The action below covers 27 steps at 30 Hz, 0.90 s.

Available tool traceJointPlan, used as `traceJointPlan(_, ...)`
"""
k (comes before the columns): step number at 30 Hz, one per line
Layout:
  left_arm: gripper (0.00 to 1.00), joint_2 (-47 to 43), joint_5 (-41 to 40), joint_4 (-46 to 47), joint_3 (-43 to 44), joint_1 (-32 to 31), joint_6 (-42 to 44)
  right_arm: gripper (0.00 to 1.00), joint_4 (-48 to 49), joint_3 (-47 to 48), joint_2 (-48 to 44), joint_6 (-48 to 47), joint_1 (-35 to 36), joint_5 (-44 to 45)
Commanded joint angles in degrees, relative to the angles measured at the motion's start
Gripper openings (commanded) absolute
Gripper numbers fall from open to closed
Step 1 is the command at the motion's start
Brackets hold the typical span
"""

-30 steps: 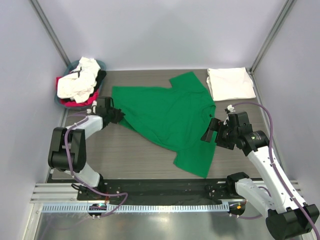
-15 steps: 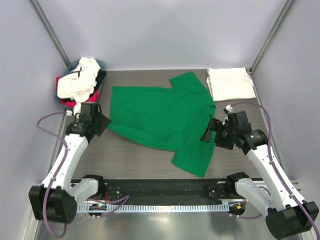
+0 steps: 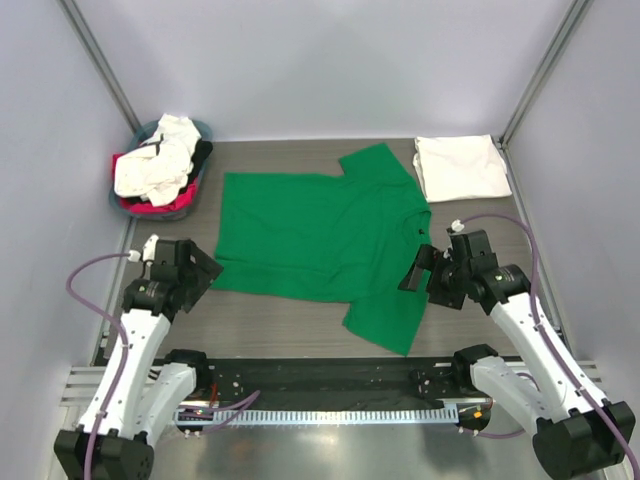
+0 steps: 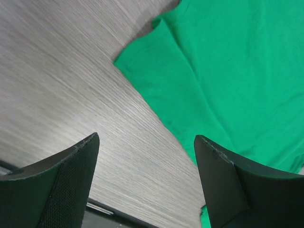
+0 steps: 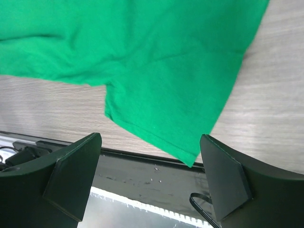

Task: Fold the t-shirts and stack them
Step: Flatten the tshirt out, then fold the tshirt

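Left fingers point(image 4: 66, 185) spread wide, holding nothing, above the bench point(image 4: 57, 71) beside the green t-shirt point(image 4: 237, 71). Right fingers point(image 5: 71, 180) equally wide, empty, over its near sleeve.

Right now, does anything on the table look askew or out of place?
The green t-shirt lies flat but crooked to the table edges, and its near sleeve reaches the table's near edge. A white shirt droops over the basket rim at far left. The folded white shirt looks tidy.
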Motion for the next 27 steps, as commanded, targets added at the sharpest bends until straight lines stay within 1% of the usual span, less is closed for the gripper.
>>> traceJointPlan(1, 0.81, 4.6, 4.9, 8.7, -2.5, 0.0, 2.9, 0.91, 1.0, -2.2, 0.0, 4.9, 2.0, 1.4)
traceJointPlan(4, 0.80, 10.7, 5.7, 13.1, -3.3, 0.0, 4.8, 0.91, 0.9, -3.6, 0.8, 6.7, 5.6, 5.6)
traceJointPlan(5, 0.80, 12.8, 5.9, 13.5, -2.8, 0.0, 5.7, 0.91, 0.9, -3.8, 1.6, 8.6, 9.3, 7.5)
traceJointPlan(6, 0.78, 14.4, 5.6, 13.6, -2.6, 0.0, 5.8, 0.91, 0.9, -4.3, 2.1, 10.1, 11.5, 9.0)
traceJointPlan(7, 0.77, 17.4, 5.4, 13.3, -2.6, 0.0, 5.7, 0.91, 0.9, -4.6, 3.1, 11.4, 14.2, 12.3)
traceJointPlan(8, 0.76, 18.4, 5.2, 13.3, -3.1, 0.0, 5.6, 0.91, 0.5, -4.9, 4.9, 14.3, 18.5, 14.8)
traceJointPlan(9, 0.73, 19.0, 3.6, 13.3, -3.7, 0.0, 4.6, 0.91, 0.1, -5.1, 6.2, 15.8, 21.1, 16.7)
traceJointPlan(10, 0.72, 19.3, 2.6, 13.0, -4.4, 0.0, 3.8, 0.91, -0.6, -5.1, 7.3, 17.2, 23.2, 21.9)
traceJointPlan(11, 0.72, 18.9, 2.0, 13.3, -6.1, 0.0, 3.3, 0.91, -3.0, -5.1, 8.2, 19.0, 27.1, 24.4)
traceJointPlan(13, 0.71, 16.7, 0.5, 15.1, -8.2, 0.0, 1.9, 0.91, -4.8, -5.2, 10.7, 22.8, 29.6, 29.1)
traceJointPlan(14, 0.71, 15.7, 0.2, 15.7, -9.9, 0.0, 1.5, 0.90, -5.4, -5.1, 11.0, 23.6, 31.1, 30.1)
traceJointPlan(15, 0.70, 14.8, 0.0, 16.3, -10.6, 0.0, 1.2, 0.90, -5.6, -5.1, 10.7, 26.5, 33.4, 30.7)
traceJointPlan(19, 0.68, 10.8, -2.5, 16.2, -12.4, 0.3, -0.3, 0.85, -6.2, -5.1, 11.1, 31.2, 37.5, 31.3)
traceJointPlan(24, 0.66, 8.4, -2.3, 16.0, -13.6, 1.3, -0.9, 0.81, -0.8, -11.4, 11.4, 38.5, 41.7, 28.3)
traceJointPlan(26, 0.66, 8.0, -1.9, 16.5, -14.2, 1.6, -0.8, 0.77, 2.3, -13.6, 10.4, 40.6, 42.1, 27.5)
traceJointPlan(27, 0.66, 8.0, -1.7, 16.5, -14.4, 1.8, -0.8, 0.73, 3.0, -15.1, 10.4, 41.0, 42.1, 27.1)
